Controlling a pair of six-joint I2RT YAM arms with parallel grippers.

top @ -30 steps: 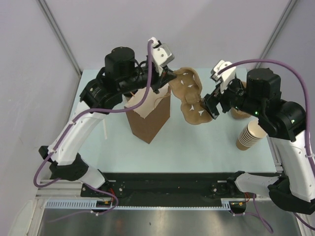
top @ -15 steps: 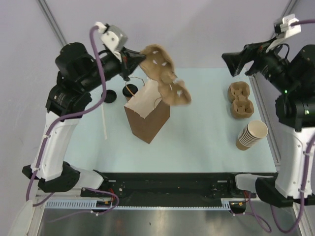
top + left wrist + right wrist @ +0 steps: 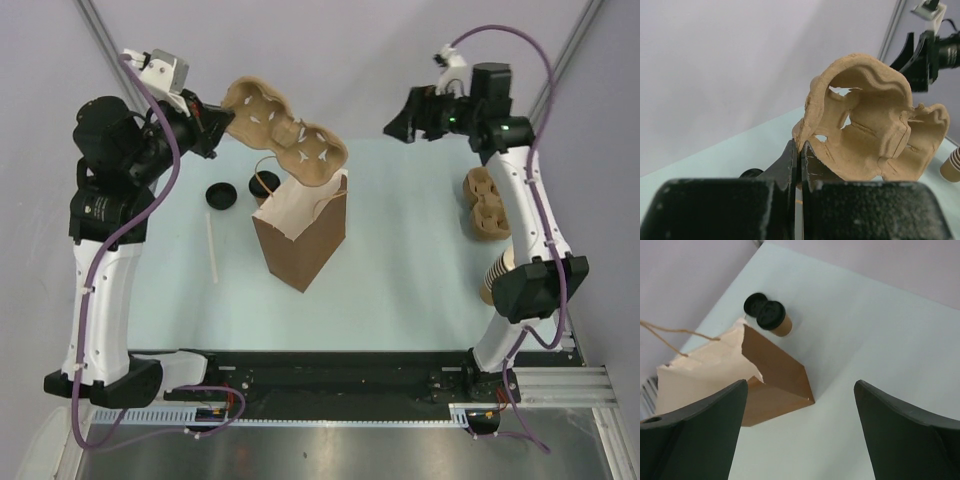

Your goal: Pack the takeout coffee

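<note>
Small kraft paper cup with black lid (image 3: 775,320), unpacked, stands at eleven o'clock of brown paper bag (image 3: 300,235). Left gripper (image 3: 799,150) clamps moulded pulp carrier (image 3: 865,135); right gripper (image 3: 800,425) gapes empty. Packing not yet begun.

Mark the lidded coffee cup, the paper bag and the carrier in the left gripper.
coffee cup (image 3: 771,315), right wrist view, black lid.
paper bag (image 3: 298,250), top external view, brown side wall.
pulp carrier (image 3: 285,135), top external view, middle of its body.

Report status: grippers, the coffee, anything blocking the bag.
Left gripper shut on pulp carrier, held above bag mouth. Right gripper open, empty. Coffee stands beside bag, far side, not packed.
</note>
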